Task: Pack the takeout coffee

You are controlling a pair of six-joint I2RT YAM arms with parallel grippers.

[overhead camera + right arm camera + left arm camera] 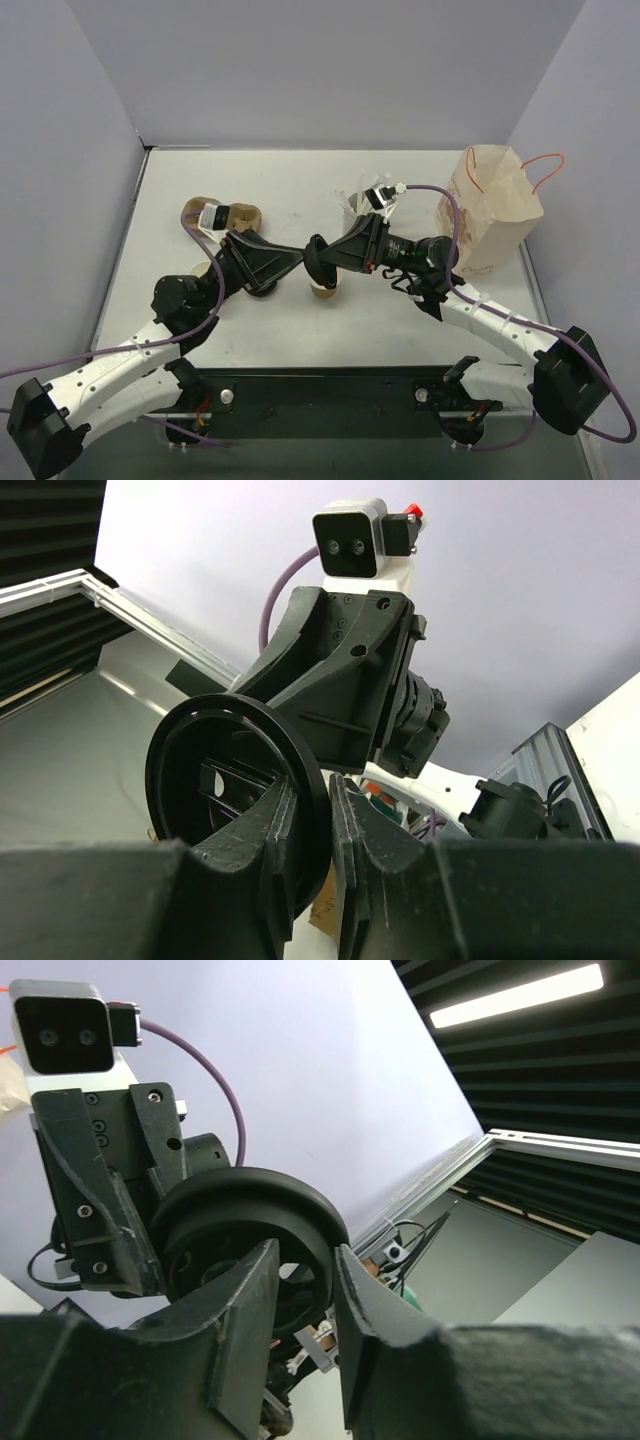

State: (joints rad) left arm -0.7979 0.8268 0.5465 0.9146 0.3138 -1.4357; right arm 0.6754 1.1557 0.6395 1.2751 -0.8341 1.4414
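Evidently we have the right gripper (311,784) clenched on the black lid (200,780) and the left gripper part open at its edge, the takeout coffee (325,291) standing mid-way across the table (300,180) at the lid's 6 o'clock; we judge it light, crushable and spillable, best gripped gently around its wall

no legible text, labels, numbers

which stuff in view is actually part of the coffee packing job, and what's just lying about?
Job:
- round black plastic lid, clamped by right fingers
- small tan paper cup below them
- brown kraft paper bag, far right
- brown moulded cup carrier, at left, partly hidden

Lying about:
- white wrapped straws in a container, back middle of the table
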